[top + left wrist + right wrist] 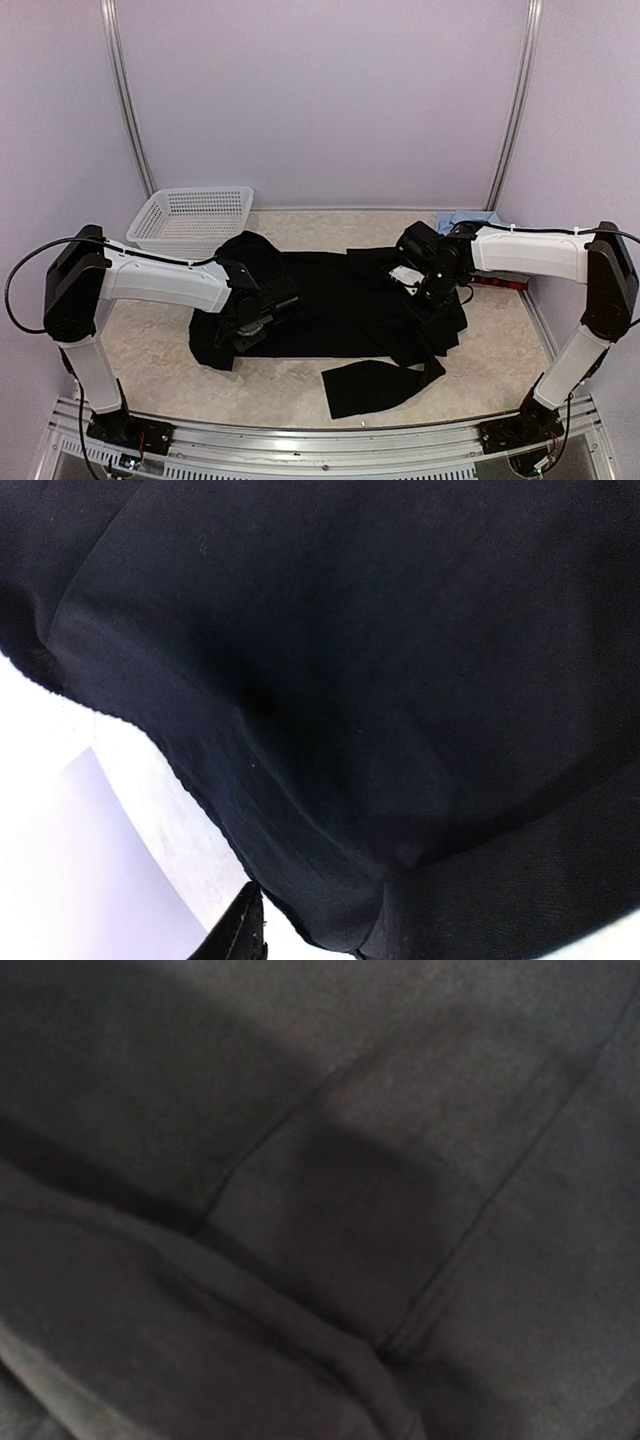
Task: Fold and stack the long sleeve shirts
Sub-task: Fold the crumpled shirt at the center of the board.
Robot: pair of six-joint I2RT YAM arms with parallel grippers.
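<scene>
From above, the black shirt (340, 300) lies spread across the middle of the tabletop (160, 350), bunched at its left end, with one sleeve (375, 385) trailing towards the near edge. The left gripper (255, 325) is down on the shirt's left part; dark jaws against dark cloth, so I cannot tell whether it is released or grasping. The right gripper (428, 305) is down on the shirt's right part and is clenched (whether any cloth is pinched in it does not show). A basket (190, 215) stands at the far left corner. A blue shirt (470, 218) lies at the far right corner, and a red-and-black shirt (500, 282) peeps out from behind the right arm near the right edge.

The left wrist view is filled by the black shirt (380, 680) with a seam running through it; a single black finger (240, 935) shows at the bottom edge, just beside the hem.

The right wrist view shows only the black shirt (320, 1200), very close, creased and seamed (no fingers visible).
</scene>
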